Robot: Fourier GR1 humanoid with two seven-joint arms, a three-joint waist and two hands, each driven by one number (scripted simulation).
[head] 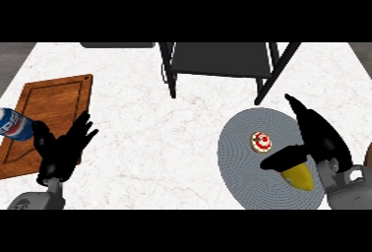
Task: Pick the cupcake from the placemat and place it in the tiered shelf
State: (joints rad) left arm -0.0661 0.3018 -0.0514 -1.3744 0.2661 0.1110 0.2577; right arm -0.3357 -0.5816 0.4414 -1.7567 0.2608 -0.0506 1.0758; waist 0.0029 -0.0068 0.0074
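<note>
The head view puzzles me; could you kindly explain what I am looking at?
The camera sits at the robot's head, looking steeply down at a marble counter. The two black shapes are its hands. The left hand rests open, fingers up, over a wooden board, beside a blue can. The right hand is open above the round grey placemat, near the cupcake, which nothing holds. A yellow object shows under its thumb; I cannot identify it. The dark frame at the top is the tiered shelf.
</note>
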